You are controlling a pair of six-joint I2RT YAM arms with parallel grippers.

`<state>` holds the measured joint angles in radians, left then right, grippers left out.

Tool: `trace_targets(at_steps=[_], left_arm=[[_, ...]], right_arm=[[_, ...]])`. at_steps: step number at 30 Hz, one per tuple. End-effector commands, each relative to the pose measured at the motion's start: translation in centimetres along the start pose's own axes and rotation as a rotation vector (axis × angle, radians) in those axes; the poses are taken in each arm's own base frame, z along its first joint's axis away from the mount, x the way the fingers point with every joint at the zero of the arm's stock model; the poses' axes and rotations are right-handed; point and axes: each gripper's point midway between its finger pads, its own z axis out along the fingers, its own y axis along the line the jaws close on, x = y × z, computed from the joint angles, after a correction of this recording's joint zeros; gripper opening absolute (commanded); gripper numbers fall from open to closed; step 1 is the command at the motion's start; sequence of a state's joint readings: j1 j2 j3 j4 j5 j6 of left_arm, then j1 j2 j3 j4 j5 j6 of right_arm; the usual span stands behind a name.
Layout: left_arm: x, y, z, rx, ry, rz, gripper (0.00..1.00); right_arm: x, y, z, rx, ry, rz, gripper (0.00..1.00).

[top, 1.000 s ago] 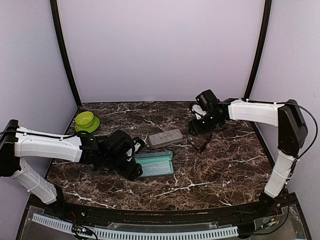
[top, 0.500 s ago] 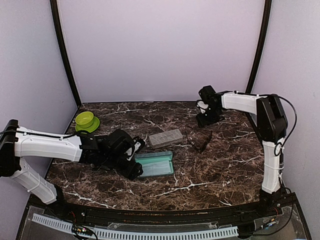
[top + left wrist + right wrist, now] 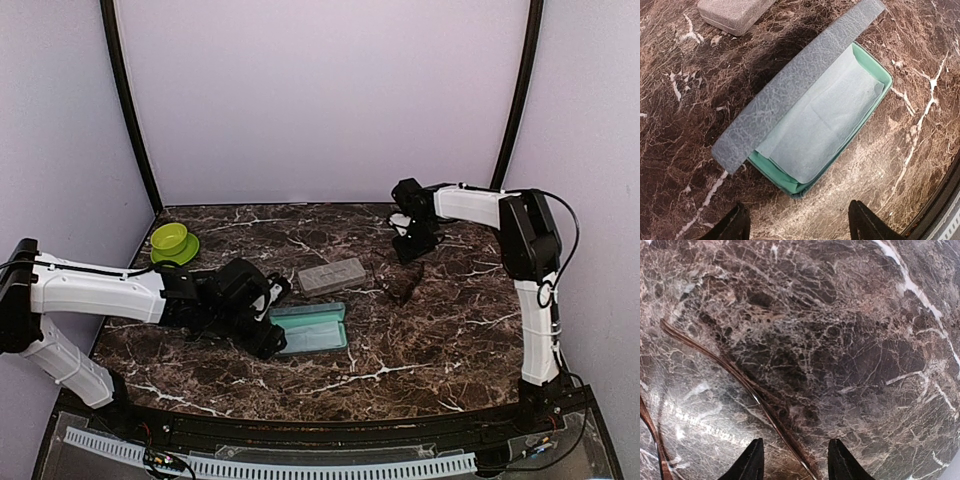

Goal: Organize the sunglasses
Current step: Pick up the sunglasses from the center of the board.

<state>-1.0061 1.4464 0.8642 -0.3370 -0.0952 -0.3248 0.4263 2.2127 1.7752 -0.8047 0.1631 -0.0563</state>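
While the dark brown sunglasses (image 3: 405, 286) are lying loose on the tabletop (image 3: 430, 350), to the right of the open case (image 3: 310, 328) and a little farther back than it, the step in hand is looking like the pick-up of that pair. One thin temple arm (image 3: 754, 396) is running slantwise across the marble and passing between the fingertips of the right gripper (image 3: 792, 462). Its jaws are standing partly apart with a gap showing on either side of the arm, so nothing is being held there. The left gripper (image 3: 800, 227) is hovering just beside the left end of the open case, jaws wide and empty, its camera looking down on the pale cloth (image 3: 825, 120) that is lining the case under the raised lid (image 3: 790, 85). A closed grey case (image 3: 332, 274) is sitting just behind the open case, and a green bowl (image 3: 170, 238) is standing well off to its left and farther back. No second pair is showing in any view. Judging from this, the next move is calling for the right gripper to pinch that slim arm squarely, since so thin a part is likely to slip or swing. It then has to carry the pair leftward to the open case and lay it on the cloth
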Motion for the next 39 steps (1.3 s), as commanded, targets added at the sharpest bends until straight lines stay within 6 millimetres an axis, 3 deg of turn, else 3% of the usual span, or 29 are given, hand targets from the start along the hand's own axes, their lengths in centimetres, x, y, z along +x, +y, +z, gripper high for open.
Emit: trace_targets(at_steps=[1, 18, 26, 39], left_arm=[[-1.3, -0.3, -0.2, 0.01, -0.029, -0.011, 0.7], [-1.8, -0.4, -0.2, 0.007, -0.033, 0.002, 0.7], [-2.1, -0.4, -0.4, 0.004, -0.041, 0.003, 0.7], [-2.2, -0.3, -0.5, -0.001, -0.04, 0.002, 0.7]], right_arm=[[0.0, -0.4, 0.2, 0.01, 0.022, -0.013, 0.42], [1.0, -0.5, 0.4, 0.022, 0.062, -0.026, 0.22], [2.7, -0.8, 0.1, 0.042, 0.098, -0.009, 0.11], [4.3, -0.7, 0.2, 0.044, 0.103, 0.018, 0.15]])
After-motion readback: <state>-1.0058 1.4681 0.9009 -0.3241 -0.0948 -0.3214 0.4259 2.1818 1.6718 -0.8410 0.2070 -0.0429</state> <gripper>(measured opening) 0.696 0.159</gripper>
